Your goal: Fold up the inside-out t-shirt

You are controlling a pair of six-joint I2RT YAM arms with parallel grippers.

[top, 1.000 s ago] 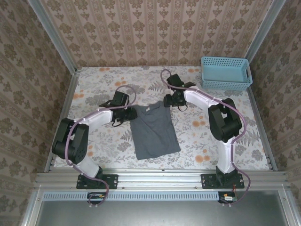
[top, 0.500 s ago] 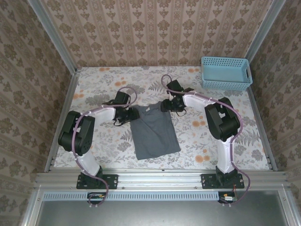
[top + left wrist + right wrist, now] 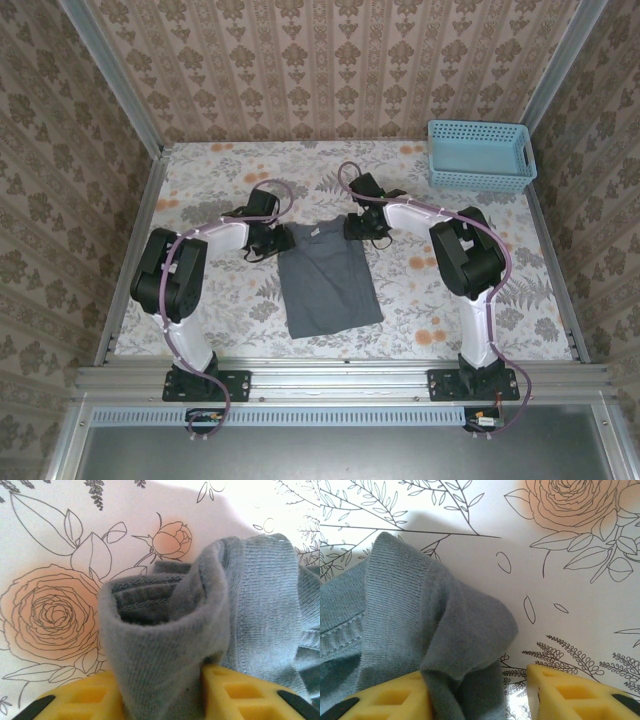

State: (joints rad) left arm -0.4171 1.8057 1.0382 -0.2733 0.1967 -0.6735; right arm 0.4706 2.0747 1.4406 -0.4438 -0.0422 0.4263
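Right now the t-shirt (image 3: 328, 285) lies flat on the flower-patterned counter (image 3: 230, 300), about midway between the two arms. Its collar end is toward the far wall and its hem toward the arm bases, and its outline is a tall, slightly tilted rectangle. The left claw (image 3: 157, 677) sits low at the shirt's far left corner. In the left wrist view a raised bunch of grey cloth fills the whole gap between its yellow fingers (image 3: 240, 695), not yet pinched tight. The right claw (image 3: 476, 675) is down at the far right corner, with its fingers apart. A fold of cloth stands between them and leans on the finger at the left of that view, while a strip of bare counter shows between the cloth and the other finger, so nothing is clamped. A blue basket (image 3: 480, 155) stands in the far right corner of the counter, well apart from the shirt.
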